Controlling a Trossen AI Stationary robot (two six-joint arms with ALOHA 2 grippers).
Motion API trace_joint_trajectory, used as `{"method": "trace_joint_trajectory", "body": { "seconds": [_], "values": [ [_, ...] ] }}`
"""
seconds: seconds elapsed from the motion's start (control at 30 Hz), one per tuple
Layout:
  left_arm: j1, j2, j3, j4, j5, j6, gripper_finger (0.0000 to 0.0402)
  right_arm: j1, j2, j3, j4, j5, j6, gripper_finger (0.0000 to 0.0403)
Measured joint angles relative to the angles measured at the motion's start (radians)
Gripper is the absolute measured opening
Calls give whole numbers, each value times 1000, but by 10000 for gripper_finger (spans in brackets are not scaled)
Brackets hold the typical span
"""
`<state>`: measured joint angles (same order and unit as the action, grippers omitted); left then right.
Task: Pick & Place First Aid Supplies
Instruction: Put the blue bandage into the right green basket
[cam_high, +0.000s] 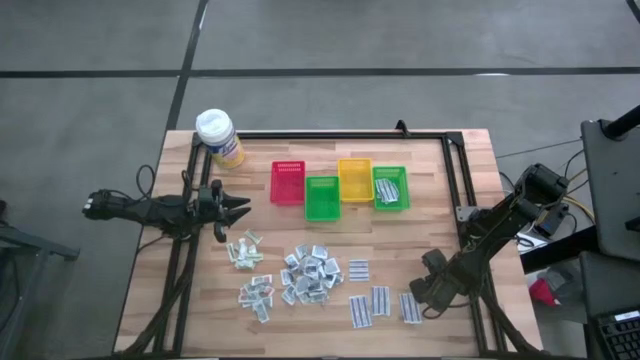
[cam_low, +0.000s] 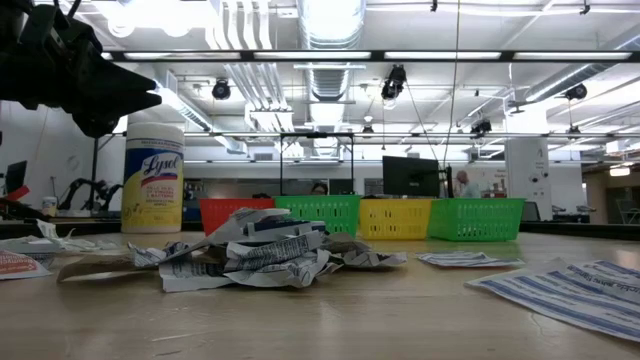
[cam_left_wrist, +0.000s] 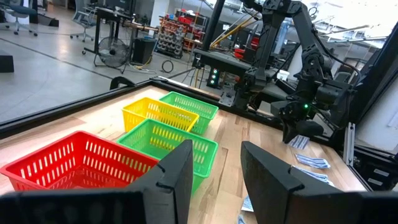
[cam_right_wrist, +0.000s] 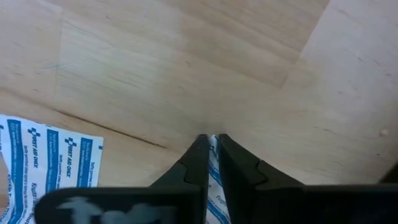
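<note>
The right gripper (cam_right_wrist: 211, 142) is down at the table and has its fingers pressed together on a blue-striped strip (cam_right_wrist: 214, 186), whose white and blue edge shows pinched between the two dark tips in the right wrist view. Taking the four bins as the landmark, and in particular the far-right green bin (cam_high: 391, 188) that already holds a few packets, the pinched strip lies well to the near-right of it, at the right end of the row of striped strips (cam_high: 380, 300) along the table's front edge. The strip runs lengthwise up into the gripper, so its long axis follows the fingers rather than crossing them. Another striped strip (cam_right_wrist: 46, 162) lies flat just beside the fingers, apart from them. My judgement is that the coming move is a lift and a carry back and leftward toward that green bin, and the right arm is plainly the nearer one for it. The left gripper (cam_left_wrist: 214, 171) hangs with fingers spread and empty, left of the red bin (cam_high: 287, 182), pointing toward the bins, above the crumpled silvery packets (cam_high: 310, 275).
</note>
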<state>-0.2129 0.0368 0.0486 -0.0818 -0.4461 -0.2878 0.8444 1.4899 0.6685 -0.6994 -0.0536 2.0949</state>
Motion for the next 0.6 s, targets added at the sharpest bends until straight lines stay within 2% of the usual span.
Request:
{"method": "trace_joint_trajectory", "body": {
  "seconds": [0.13, 0.6],
  "values": [
    [0, 0, 0, 0, 0, 0, 131, 0, 0, 0, -1, 0, -3, 10],
    [0, 0, 0, 0, 0, 0, 131, 0, -18, 31, -25, 22, -12, 8]
  ]
}}
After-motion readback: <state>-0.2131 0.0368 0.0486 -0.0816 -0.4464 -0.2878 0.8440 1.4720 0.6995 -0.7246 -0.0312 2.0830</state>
